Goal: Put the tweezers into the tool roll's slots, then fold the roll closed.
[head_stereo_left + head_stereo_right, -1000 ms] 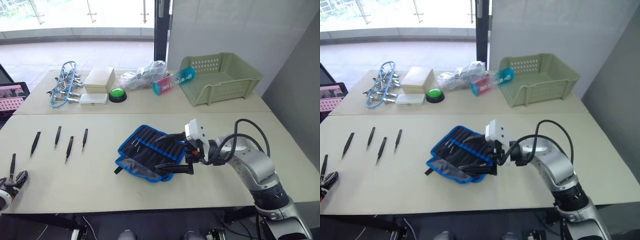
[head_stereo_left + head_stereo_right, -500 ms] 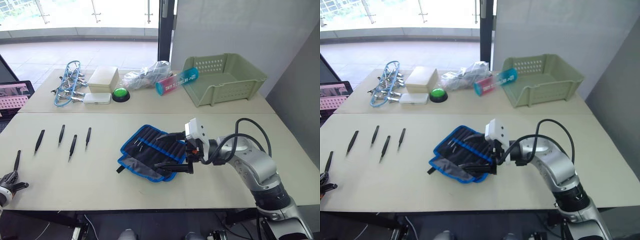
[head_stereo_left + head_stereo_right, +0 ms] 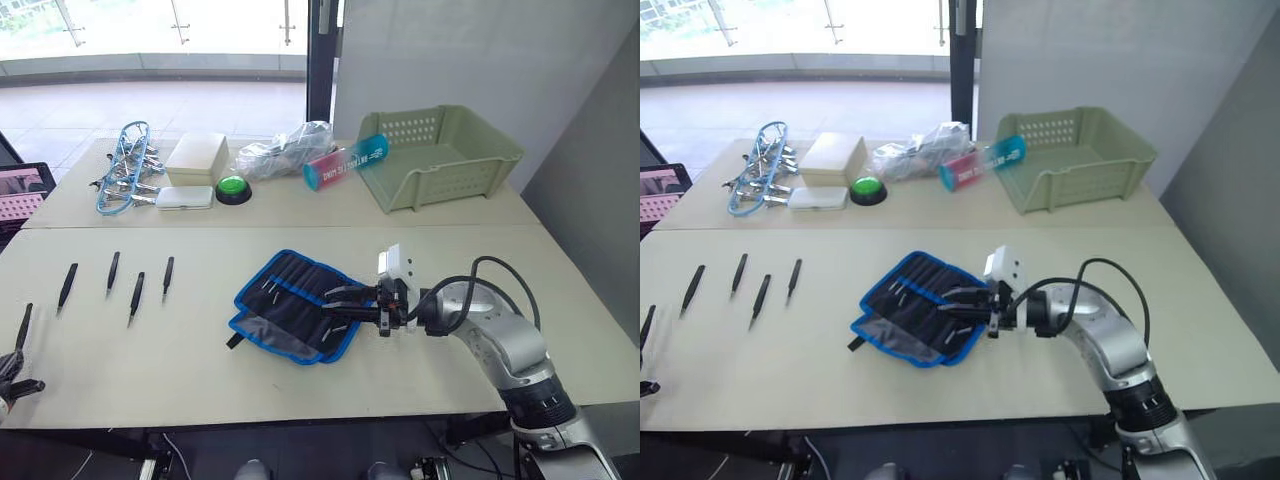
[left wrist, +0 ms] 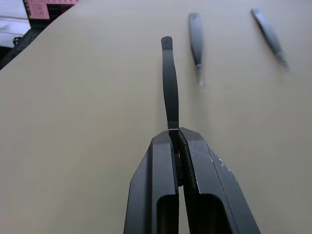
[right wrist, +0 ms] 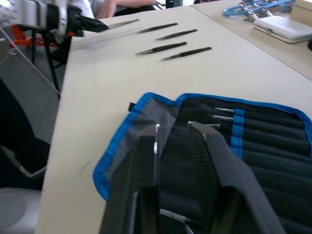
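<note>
Left tool clamped on one black tweezer at bench edge, its free end pointing away from the fingers. Four tweezers loose on bench just beyond it. Right tool fingers parted over the tool roll, lying unrolled; slots under and just ahead, silvery tips showing in some
</note>
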Controlling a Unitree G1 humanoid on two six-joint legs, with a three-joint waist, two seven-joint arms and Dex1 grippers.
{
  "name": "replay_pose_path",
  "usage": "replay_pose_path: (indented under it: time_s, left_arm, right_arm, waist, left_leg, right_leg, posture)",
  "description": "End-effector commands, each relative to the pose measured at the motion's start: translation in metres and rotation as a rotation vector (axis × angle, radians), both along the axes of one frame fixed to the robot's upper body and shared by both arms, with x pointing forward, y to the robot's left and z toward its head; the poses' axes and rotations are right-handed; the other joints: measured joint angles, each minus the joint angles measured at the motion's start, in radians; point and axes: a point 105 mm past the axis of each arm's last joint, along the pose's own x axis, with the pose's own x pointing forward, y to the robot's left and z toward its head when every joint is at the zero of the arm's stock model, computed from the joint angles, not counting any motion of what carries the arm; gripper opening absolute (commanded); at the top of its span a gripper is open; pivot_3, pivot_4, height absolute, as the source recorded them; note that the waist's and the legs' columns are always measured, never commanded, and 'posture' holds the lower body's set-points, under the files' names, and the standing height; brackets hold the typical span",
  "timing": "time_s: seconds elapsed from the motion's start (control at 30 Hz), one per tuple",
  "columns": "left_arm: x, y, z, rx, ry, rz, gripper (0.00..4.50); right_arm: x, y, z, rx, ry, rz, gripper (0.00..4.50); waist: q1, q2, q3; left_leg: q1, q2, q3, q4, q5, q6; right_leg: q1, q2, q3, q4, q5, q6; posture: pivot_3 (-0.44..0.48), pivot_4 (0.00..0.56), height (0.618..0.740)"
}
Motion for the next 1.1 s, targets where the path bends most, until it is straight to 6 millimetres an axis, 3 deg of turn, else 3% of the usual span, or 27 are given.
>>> replay_pose_path:
  time_s: [0.03,0.17,0.33,0.57,0.8,1.1]
  left_arm:
    - [0.002,-0.049,0.037,0.027,-0.075,-0.201,0.0]
    - [0.007,-0.11,0.04,-0.06,-0.028,-0.45,0.0]
    - [0.03,-0.184,0.035,-0.149,0.054,-0.738,0.0]
    - [0.052,-0.244,0.028,-0.155,0.172,-0.942,0.0]
    - [0.064,-0.255,0.007,-0.122,0.424,-0.948,0.0]
    - [0.086,-0.263,0.006,-0.061,0.51,-0.949,0.0]
  right_arm:
    - [0.014,-0.005,-0.007,0.008,-0.047,-0.087,0.03]
    - [0.035,-0.013,-0.033,-0.041,-0.045,-0.2,0.03]
    - [0.053,-0.026,-0.049,-0.051,-0.042,-0.299,0.03]
    - [0.054,-0.033,-0.07,-0.107,0.016,-0.349,0.03]
    - [0.049,-0.036,-0.077,-0.12,0.045,-0.384,0.03]
    - [0.043,-0.029,-0.073,-0.116,0.044,-0.389,0.03]
  waist:
    - [-0.003,0.0,0.0]
    - [0.0,0.001,0.0]
    - [0.003,0.002,0.001]
    - [-0.004,0.002,0.001]
    - [0.002,0.002,0.001]
    - [0.005,0.002,0.001]
  left_leg:
    - [0.0,0.0,0.0,0.0,0.0,0.0]
    - [0.0,0.0,0.0,0.001,0.0,0.0]
    - [0.001,0.0,0.0,0.001,0.0,0.0]
    - [0.001,0.0,0.0,0.001,0.0,-0.001]
    - [0.001,0.0,0.0,0.002,0.001,-0.001]
    - [0.001,-0.001,0.0,0.002,0.001,-0.001]
  right_leg:
    - [0.0,0.0,0.0,0.0,0.0,0.0]
    - [0.0,0.0,0.001,-0.001,0.0,0.0]
    - [0.0,0.0,0.001,-0.001,0.0,0.0]
    - [0.0,0.0,0.001,0.0,0.0,0.0]
    - [0.001,0.0,0.001,-0.001,0.0,0.0]
    - [0.001,0.0,0.002,0.0,0.0,0.0]
  posture:
    - [0.0,0.15,0.716]
    - [0.0,0.15,0.716]
    - [0.0,0.15,0.716]
    - [0.0,0.15,0.716]
    - [0.0,0.15,0.716]
    - [0.0,0.15,0.716]
